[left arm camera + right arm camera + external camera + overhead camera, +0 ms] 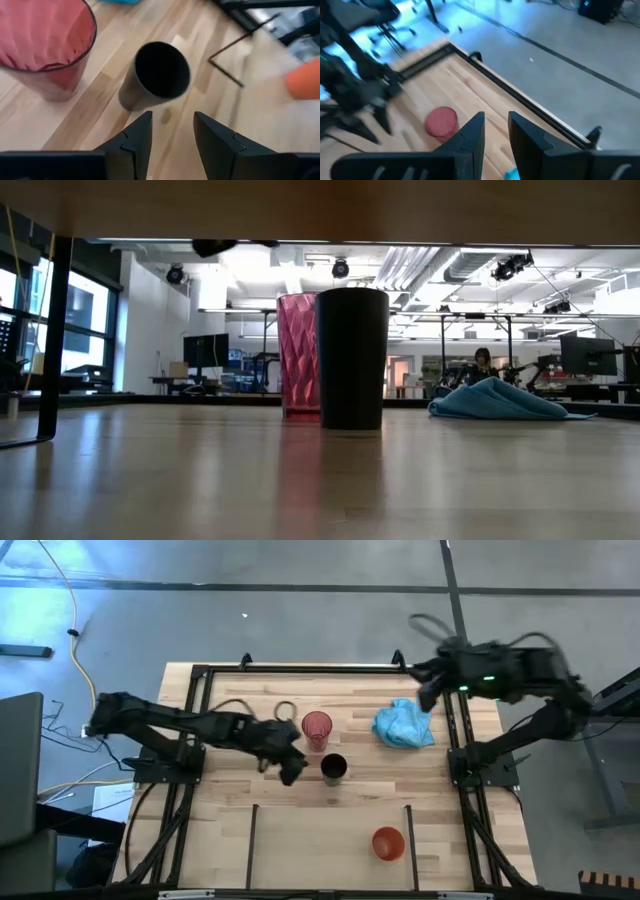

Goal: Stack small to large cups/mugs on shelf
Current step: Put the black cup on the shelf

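Black cup (333, 769) stood just beside the red cup (317, 728), well short of the shelf (330, 840), where the orange cup (388, 843) sat. Your left gripper (291, 772), fingers spread, hovered beside it; closing on it probably came next.

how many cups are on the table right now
3. The red-pink cup stands mid-table, the black cup just in front of it beside the open left pincer, and the orange cup sits on the shelf near the right bar. None seems hidden.
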